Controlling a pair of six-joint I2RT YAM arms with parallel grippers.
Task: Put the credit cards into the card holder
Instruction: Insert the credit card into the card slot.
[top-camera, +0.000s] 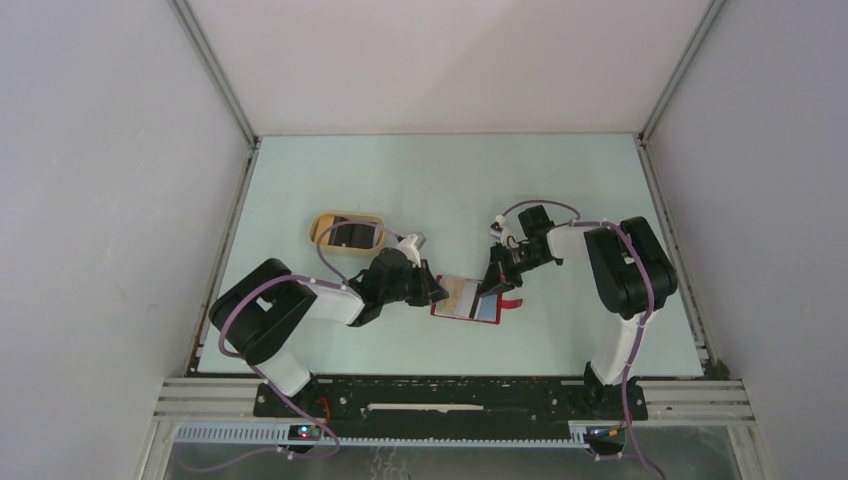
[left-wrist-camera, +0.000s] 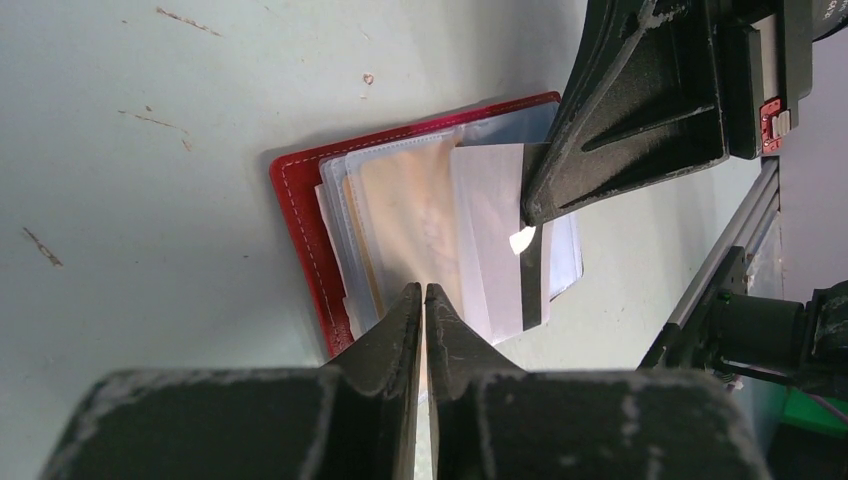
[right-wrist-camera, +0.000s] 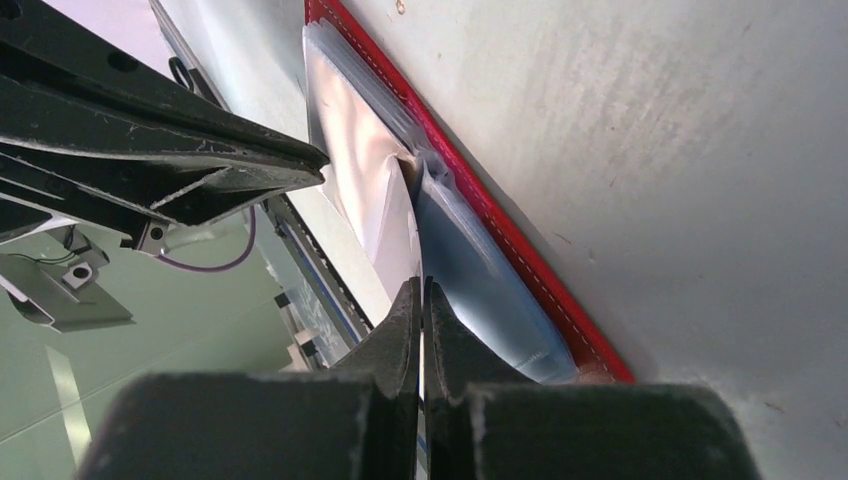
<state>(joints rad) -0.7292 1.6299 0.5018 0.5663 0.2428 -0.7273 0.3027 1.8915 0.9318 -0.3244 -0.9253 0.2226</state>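
Observation:
The red card holder (top-camera: 462, 297) lies open on the table, its clear sleeves fanned out above the red cover (left-wrist-camera: 300, 220). My left gripper (top-camera: 432, 290) is at its left edge, shut (left-wrist-camera: 424, 292) on a pale sleeve of the holder. My right gripper (top-camera: 492, 285) hangs over the holder's right half, shut on a whitish credit card (left-wrist-camera: 495, 250) with a dark stripe. In the right wrist view that card runs edge-on from my right gripper (right-wrist-camera: 421, 288) toward the sleeves, beside a pale-blue sleeve (right-wrist-camera: 470, 270) and the red rim (right-wrist-camera: 500, 240). A golden-brown card (left-wrist-camera: 405, 210) shows inside a sleeve.
A tan oval tray (top-camera: 322, 226) stands behind the left arm with a dark card (top-camera: 350, 236) in it. The holder's red tab (top-camera: 510, 303) sticks out to the right. White walls and metal rails enclose the table.

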